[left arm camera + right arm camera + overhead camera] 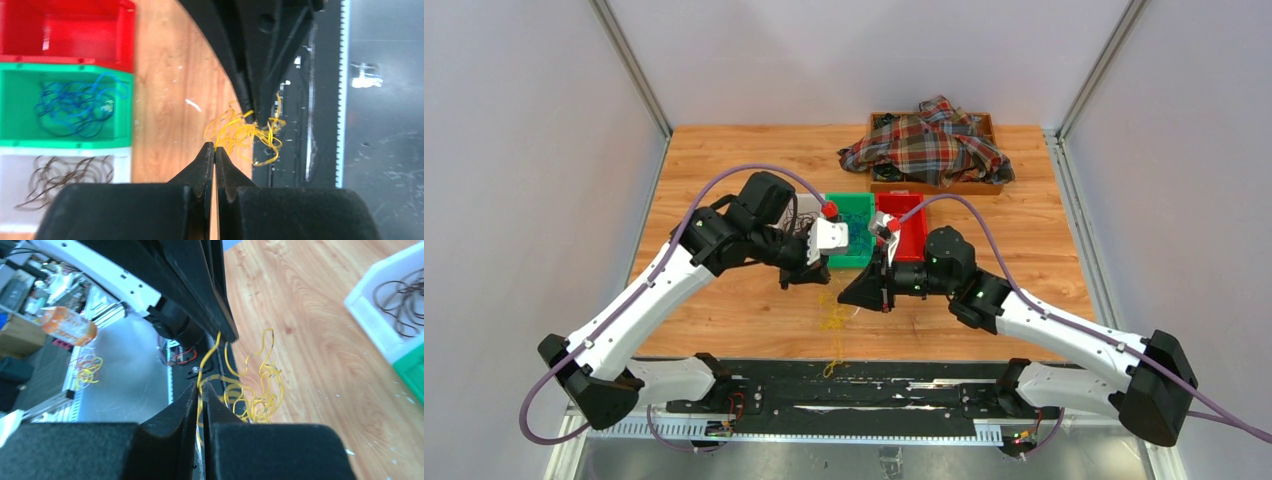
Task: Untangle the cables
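I am pinching the yellow cables with left gripper shut, right gripper slightly open, planning a slow pull apart.

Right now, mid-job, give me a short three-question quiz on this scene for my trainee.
1. True or false: the blue cables lie in the red bin.
2. Which cables do the left fingers pinch? A. blue B. yellow C. brown
3. Fill in: the brown cables lie in the ___ bin.
Key: 1 false, they lie in the green bin. 2 B, they are shut on the yellow cables. 3 white, the white bin.
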